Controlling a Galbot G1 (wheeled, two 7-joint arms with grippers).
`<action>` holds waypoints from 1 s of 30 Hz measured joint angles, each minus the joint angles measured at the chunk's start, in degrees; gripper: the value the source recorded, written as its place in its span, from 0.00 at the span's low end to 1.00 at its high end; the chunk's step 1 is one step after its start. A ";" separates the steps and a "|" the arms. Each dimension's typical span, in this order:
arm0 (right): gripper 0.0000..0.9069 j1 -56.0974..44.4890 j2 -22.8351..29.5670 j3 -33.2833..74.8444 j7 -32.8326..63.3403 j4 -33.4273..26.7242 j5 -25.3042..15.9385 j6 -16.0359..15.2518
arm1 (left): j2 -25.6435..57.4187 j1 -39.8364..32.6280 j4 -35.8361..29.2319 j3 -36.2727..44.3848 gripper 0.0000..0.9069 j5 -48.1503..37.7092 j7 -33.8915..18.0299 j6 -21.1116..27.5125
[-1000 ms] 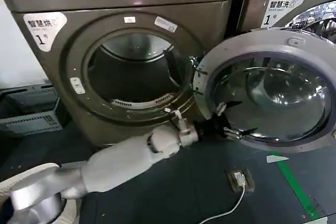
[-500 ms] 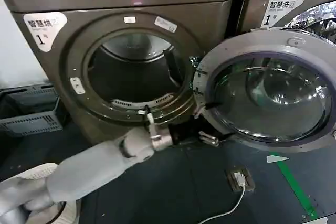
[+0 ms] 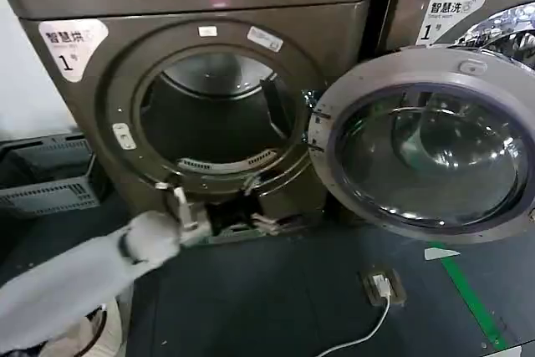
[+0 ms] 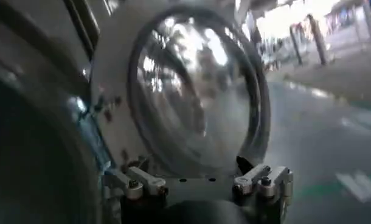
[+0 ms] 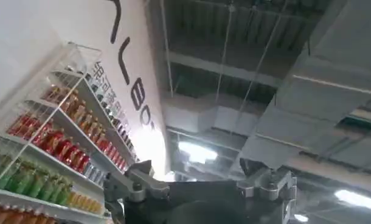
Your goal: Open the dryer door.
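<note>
- The dryer (image 3: 334, 31) before me is smooth brown metal with a dull sheen.
- Its door (image 3: 422, 144) beside it has glossy glass in a matt grey rim.

Clear drum mouth (image 3: 213, 119), swung-wide dryer door (image 3: 426, 144) on its right, left claw (image 3: 255, 206) just below.

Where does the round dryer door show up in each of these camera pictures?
Head view: the dryer door is swung wide open, right of the drum opening.
Left wrist view: its glass porthole sits centre frame, beyond the open left gripper.
Right wrist view: not in it; shelves and ceiling.
Shared landmark: the door's pale rim.
</note>
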 joint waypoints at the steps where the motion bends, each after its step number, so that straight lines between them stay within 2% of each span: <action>1: 1.00 0.17 -0.11 -0.19 -0.02 -0.12 -0.05 0.00 | 1.89 -0.55 0.25 0.73 1.00 0.81 1.66 0.50; 8: 1.00 1.33 -0.50 -1.73 -0.26 -0.37 -0.52 0.27 | 14.56 -4.85 0.96 4.28 1.00 6.57 12.65 1.14; 17: 1.00 2.15 -0.65 -2.54 -0.43 -1.42 -1.58 1.27 | 26.90 -2.49 2.68 0.79 1.00 17.21 21.60 2.17; 23: 1.00 2.20 -0.62 -2.80 -0.63 -1.60 -1.62 1.36 | 29.93 -2.92 4.33 -0.99 1.00 19.98 27.78 4.19; 30: 1.00 1.70 -0.79 -2.14 -0.70 -2.11 -1.56 1.59 | 30.91 -3.31 8.11 -1.81 1.00 23.98 33.53 3.91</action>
